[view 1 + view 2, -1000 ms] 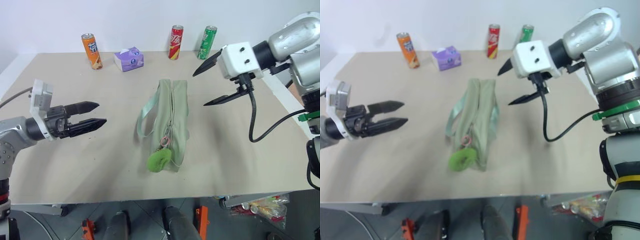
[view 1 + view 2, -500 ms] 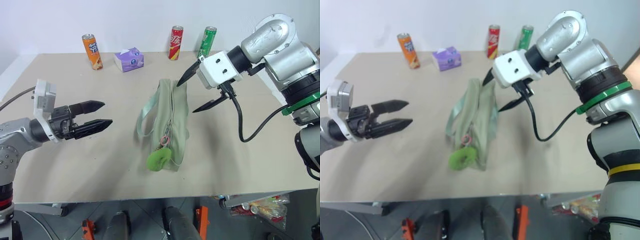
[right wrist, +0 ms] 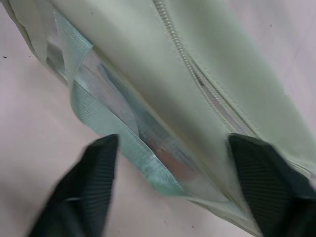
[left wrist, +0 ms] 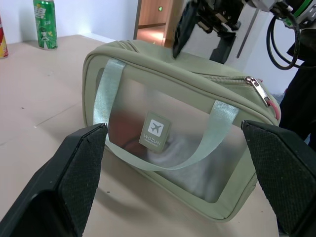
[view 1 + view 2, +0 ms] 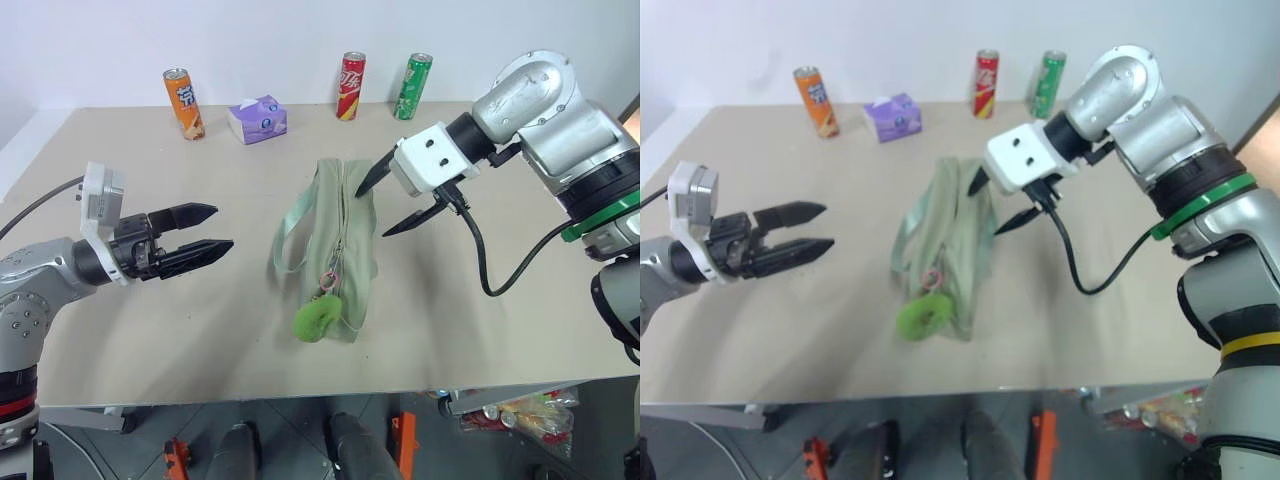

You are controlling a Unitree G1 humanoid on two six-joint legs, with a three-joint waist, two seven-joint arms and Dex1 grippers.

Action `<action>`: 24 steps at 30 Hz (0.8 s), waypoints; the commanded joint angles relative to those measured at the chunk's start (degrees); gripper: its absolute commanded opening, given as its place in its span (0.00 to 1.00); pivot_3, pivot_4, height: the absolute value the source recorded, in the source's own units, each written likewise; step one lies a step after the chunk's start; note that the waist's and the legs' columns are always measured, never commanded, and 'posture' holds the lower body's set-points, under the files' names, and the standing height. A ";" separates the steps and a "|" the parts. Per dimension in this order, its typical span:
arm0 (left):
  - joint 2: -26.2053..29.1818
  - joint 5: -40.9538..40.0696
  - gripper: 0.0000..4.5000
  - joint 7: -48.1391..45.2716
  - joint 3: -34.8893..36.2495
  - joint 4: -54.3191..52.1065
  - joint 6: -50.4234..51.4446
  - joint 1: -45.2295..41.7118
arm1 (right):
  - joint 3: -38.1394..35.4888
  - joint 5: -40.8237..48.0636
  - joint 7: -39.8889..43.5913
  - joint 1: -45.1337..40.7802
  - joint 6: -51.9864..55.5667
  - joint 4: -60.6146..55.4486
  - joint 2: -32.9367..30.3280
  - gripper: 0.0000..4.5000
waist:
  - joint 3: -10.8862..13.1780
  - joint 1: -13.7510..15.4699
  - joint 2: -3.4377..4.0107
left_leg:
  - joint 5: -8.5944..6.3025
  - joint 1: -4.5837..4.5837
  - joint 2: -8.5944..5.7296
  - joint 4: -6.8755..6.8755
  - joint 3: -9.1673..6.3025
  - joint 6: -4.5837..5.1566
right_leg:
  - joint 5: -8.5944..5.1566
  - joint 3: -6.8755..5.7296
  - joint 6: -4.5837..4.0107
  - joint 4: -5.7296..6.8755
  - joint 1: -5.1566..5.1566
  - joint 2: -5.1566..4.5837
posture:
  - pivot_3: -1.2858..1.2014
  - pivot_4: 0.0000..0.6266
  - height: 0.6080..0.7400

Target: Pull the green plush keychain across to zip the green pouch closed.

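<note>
Your green pouch (image 5: 338, 240) lies lengthwise mid-bench (image 5: 150, 340), strap side toward your left arm. The green plush keychain (image 5: 317, 318) sits at the pouch's near end, hanging off the zipper pull. Your right gripper (image 5: 392, 204) hovers at the pouch's far end, fingers spread apart with nothing gripped between them, one tip over the fabric. Your left gripper (image 5: 214, 251) waits well to the pouch's left, fingers released, empty, aimed at its clear side panel.
</note>
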 commanded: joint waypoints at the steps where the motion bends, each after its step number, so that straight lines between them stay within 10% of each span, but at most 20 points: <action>1: -0.30 -0.39 1.00 0.32 0.85 -1.67 -1.37 -0.89 | -1.02 -0.19 2.73 -0.85 -0.60 0.30 0.69 0.43 | 0.00 0.00 0.00 | 0.00 0.00 0.00 0.00 -0.01 0.00 | 0.00 0.00 0.00 0.00 0.00 0.00 | 0.52 0.24 1.00; 7: -0.72 -0.50 1.00 0.99 1.54 -2.37 -1.59 0.13 | -0.94 -1.07 2.73 -1.03 -1.62 2.54 2.19 0.01 | 0.00 0.00 0.00 | 0.00 0.00 0.00 0.00 -0.01 0.00 | 0.00 0.00 0.01 0.00 0.02 0.00 | 0.52 0.24 1.00; 24: -3.22 0.20 1.00 2.50 0.34 -2.34 -3.59 1.39 | -4.93 2.17 2.73 -5.86 16.03 1.01 2.55 0.01 | 0.01 0.01 0.01 | 0.03 0.07 0.00 0.03 0.01 -0.01 | 0.03 0.01 -0.04 0.05 0.05 0.00 | 0.52 0.24 1.00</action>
